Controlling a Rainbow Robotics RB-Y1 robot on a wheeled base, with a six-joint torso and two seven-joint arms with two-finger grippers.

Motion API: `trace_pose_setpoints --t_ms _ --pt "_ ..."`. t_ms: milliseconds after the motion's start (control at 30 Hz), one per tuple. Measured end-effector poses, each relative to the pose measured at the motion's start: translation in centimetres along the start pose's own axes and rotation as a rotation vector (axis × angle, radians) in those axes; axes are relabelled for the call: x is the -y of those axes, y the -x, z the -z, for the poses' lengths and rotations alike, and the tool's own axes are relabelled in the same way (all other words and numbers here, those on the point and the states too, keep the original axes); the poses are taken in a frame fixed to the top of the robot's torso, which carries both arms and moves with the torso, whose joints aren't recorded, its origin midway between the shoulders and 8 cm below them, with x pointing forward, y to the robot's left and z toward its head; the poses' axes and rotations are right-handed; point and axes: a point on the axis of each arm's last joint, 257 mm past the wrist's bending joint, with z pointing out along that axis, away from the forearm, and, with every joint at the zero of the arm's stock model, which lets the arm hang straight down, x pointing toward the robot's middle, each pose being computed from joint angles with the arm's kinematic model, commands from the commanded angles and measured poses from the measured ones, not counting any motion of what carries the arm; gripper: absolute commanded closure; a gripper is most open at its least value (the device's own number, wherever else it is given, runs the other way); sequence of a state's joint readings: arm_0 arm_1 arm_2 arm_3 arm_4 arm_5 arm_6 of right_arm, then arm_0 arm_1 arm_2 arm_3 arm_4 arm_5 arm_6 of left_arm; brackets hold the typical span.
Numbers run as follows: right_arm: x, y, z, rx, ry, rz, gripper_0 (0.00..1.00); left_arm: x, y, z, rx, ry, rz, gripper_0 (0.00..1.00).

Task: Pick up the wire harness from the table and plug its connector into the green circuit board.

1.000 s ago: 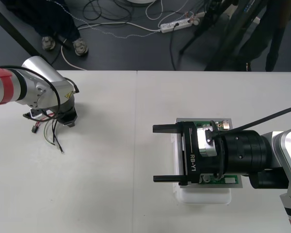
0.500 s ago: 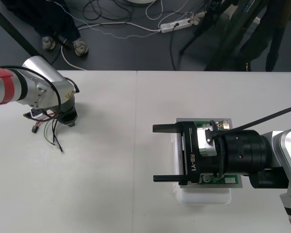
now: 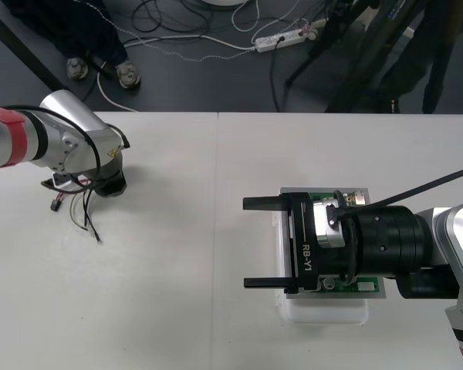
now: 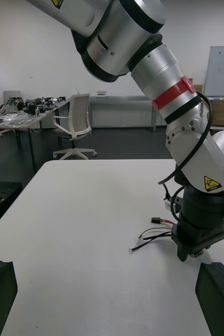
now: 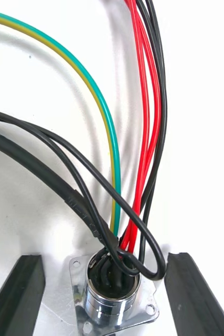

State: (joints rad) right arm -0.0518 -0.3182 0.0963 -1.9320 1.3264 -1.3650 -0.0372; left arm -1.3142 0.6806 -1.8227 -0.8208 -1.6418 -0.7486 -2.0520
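Harness (image 3: 81, 208) position on the bench (image 3: 185, 308) is unchanged over the last second, but the left gripper (image 3: 108, 187) above it has been shifted and turned very slightly. This is judged to be a last alignment before the grasp, which has not yet been made.

In the left wrist view, its fingers (image 5: 22, 294) are held wide, one on each side of the round metal socket (image 5: 114, 302). Nothing is gripped, though whether the flange is brushed by one finger cannot be told. From the socket, the red, black and green wires (image 5: 143, 131) are fanned out across the bench, and the small black plug (image 4: 156, 220) is found lying loose at the end of the red pair.

Well apart from all this, the right gripper (image 3: 251, 244) is held with fingers spread wide at the left edge of the green circuit board (image 3: 368, 286) on its white base (image 3: 324, 312). Nothing has been plugged into the board.
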Motion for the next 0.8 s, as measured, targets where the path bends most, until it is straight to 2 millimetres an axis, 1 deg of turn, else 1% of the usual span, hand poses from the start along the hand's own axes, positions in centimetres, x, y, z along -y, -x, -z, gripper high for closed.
trace_pose_setpoints --t_ms 700,800 --pt "0.04 -0.35 -0.01 -0.015 0.0 0.004 0.0 0.63 -0.02 -0.01 -0.002 -0.015 0.008 0.34" --pt "0.05 -0.36 -0.01 -0.015 0.0 0.005 0.0 0.75 0.0 0.0 -0.001 -0.018 0.006 0.36"
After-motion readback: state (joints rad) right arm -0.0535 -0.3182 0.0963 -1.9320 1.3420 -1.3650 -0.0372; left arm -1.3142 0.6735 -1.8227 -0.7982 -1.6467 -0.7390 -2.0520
